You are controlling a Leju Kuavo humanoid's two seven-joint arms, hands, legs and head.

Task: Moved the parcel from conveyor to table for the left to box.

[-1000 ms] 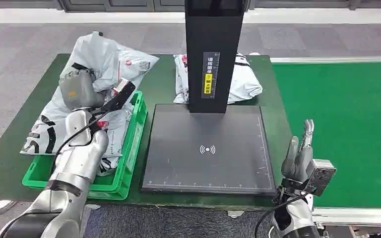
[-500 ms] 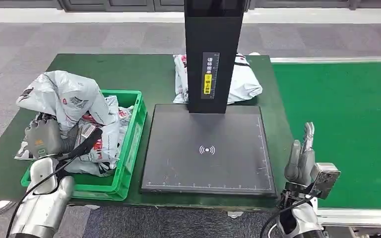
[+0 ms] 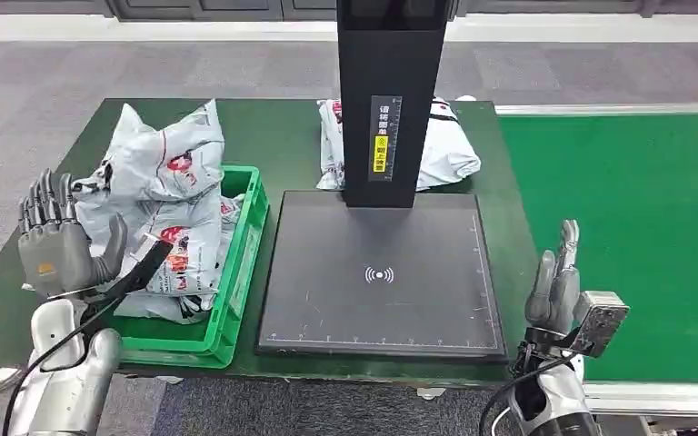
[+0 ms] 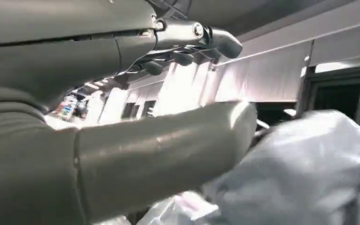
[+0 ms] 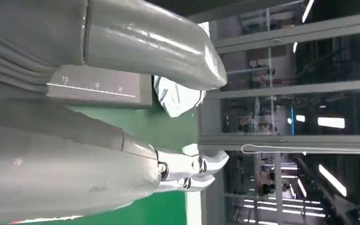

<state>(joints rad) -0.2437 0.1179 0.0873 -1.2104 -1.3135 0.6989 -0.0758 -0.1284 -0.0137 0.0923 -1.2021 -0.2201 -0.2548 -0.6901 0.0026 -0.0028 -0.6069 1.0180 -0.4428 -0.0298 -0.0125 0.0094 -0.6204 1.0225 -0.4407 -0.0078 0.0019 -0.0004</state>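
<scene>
Parcels (image 3: pixel 165 195) fill the crate (image 3: pixel 236 300) beside our left hand (image 3: pixel 54 247), fingers spread, empty; right hand (image 3: pixel 553 286) open too. Next, we judge, fetch from the conveyor (image 3: pixel 636 236).

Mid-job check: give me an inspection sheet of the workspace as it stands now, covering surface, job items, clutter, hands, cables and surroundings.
Surface: green table, with a black scanner pad and its black post in the middle.
Job's things: green crate at the table's left, heaped with grey parcels; one more parcel behind the post; the green conveyor on the right carries nothing.
Clutter: nothing seen.
Hands: left hand raised beside the crate, fingers spread, holding nothing; right hand upright at the pad's right edge, holding nothing.
Cables: black cable along the left arm; another at the right wrist.
Surroundings: grey floor.
</scene>
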